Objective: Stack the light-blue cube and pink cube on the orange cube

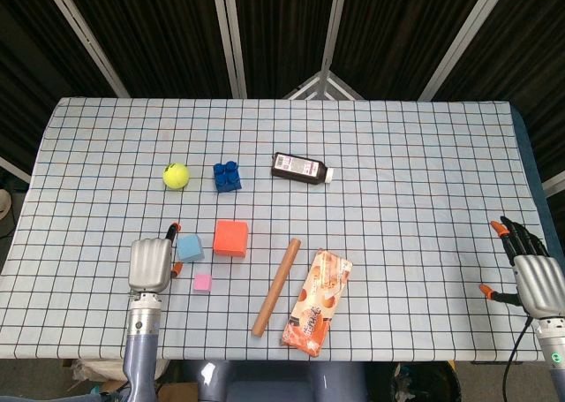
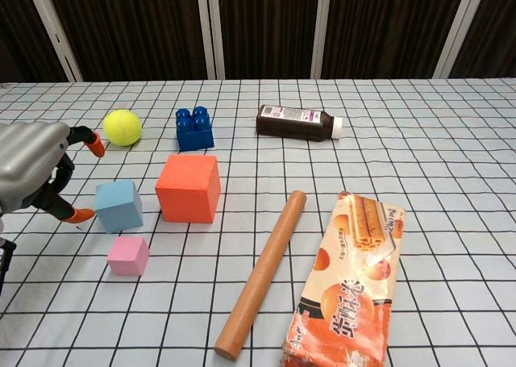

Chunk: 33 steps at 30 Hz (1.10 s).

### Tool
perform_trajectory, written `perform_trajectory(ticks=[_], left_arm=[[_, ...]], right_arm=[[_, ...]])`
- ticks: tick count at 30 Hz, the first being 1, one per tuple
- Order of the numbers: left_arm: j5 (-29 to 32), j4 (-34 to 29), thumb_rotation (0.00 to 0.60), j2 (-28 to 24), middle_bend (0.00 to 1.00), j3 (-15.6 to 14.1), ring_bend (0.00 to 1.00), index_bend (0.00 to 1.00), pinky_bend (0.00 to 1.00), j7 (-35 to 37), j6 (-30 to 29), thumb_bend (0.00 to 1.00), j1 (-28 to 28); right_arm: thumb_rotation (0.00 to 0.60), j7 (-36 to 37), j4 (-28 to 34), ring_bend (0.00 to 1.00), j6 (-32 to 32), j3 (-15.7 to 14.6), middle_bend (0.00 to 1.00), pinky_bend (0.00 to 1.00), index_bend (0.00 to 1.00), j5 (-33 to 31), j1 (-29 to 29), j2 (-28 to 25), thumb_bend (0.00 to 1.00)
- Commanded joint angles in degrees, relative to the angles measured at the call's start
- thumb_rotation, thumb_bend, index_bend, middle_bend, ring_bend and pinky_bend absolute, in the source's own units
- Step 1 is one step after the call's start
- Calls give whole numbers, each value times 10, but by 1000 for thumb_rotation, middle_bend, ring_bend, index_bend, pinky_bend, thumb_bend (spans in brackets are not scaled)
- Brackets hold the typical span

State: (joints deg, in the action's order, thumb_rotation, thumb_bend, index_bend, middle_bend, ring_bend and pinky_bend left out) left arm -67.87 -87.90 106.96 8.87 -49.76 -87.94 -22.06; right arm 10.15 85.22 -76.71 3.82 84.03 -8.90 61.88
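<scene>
Left hand beside the light-blue cube, ready to grasp

Head view: the left hand (image 1: 150, 263) waits with fingers apart, just left of the light-blue cube (image 1: 190, 247); the orange cube (image 1: 230, 238) and pink cube (image 1: 202, 282) are near. The right hand (image 1: 532, 276) is spread, holding nothing.
Chest view: fingertips (image 2: 81, 214) almost touch the cube; I think the hand should close squarely on both sides.

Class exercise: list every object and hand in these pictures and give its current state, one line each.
light-blue cube: on table, unstacked
pink cube: on table, unstacked
orange cube: nothing on top
left hand: open, beside light-blue cube
right hand: open, empty
bottle: lying down, capped
rolling pin: lying flat
snack packet: lying flat
</scene>
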Motion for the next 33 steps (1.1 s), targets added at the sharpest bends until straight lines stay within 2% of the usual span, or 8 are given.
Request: perform_trajectory(ticks=[1, 13, 24, 33], left_arm=[[3, 5, 600, 7, 839, -1, 798, 309, 843, -5, 0, 158, 2], [-7, 52, 600, 47, 844, 2, 804, 313, 851, 3, -6, 158, 3], [-20, 117, 600, 79, 844, 27, 805, 313, 852, 34, -16, 158, 0], [-14, 135, 600, 72, 844, 46, 805, 313, 852, 51, -2, 158, -4]], right_arm=[[600, 0, 0, 50, 2, -1, 7, 137, 0, 2, -2, 0, 129], [600, 10, -5, 51, 12, -1, 7, 137, 0, 2, -8, 1, 129], [600, 29, -8, 51, 28, -6, 7, 137, 0, 7, -17, -3, 129], [600, 30, -8, 51, 36, -5, 7, 137, 0, 7, -24, -2, 129]])
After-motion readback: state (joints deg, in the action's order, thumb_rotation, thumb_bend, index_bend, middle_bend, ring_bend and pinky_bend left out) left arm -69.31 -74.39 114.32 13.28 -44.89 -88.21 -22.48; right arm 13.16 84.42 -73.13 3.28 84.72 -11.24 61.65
